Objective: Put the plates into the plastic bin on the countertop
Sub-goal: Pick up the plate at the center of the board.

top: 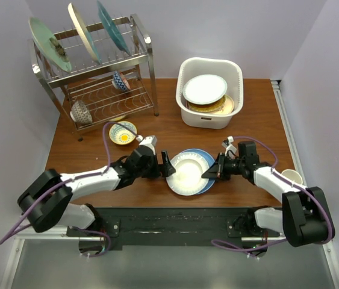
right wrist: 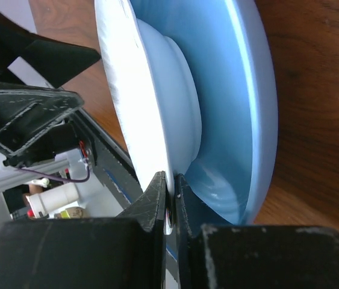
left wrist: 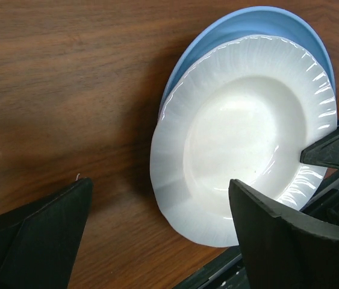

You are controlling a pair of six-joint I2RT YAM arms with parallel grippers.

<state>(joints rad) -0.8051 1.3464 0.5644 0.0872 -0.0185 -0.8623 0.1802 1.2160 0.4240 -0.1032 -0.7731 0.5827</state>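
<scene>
A white fluted plate (top: 187, 173) (left wrist: 241, 126) (right wrist: 139, 90) is held tilted over a blue plate (top: 202, 155) (left wrist: 259, 21) (right wrist: 235, 90) near the table's front edge. My right gripper (top: 208, 173) (right wrist: 172, 186) is shut on the white plate's right rim, one finger above it and one below. At that plate's left rim my left gripper (top: 168, 165) (left wrist: 160, 183) stands open, holding nothing. The white plastic bin (top: 210, 62) stands at the back right. It holds a white plate (top: 205, 88) on a yellow woven-look plate (top: 210, 108).
A steel wire dish rack (top: 151, 72) at the back left holds a green plate (top: 49, 43), a cream plate (top: 83, 31) and a teal plate (top: 114, 27), with bowls below. A small yellow-and-blue bowl (top: 123, 133) sits in front of it. A cream cup (top: 291, 177) stands by the right arm.
</scene>
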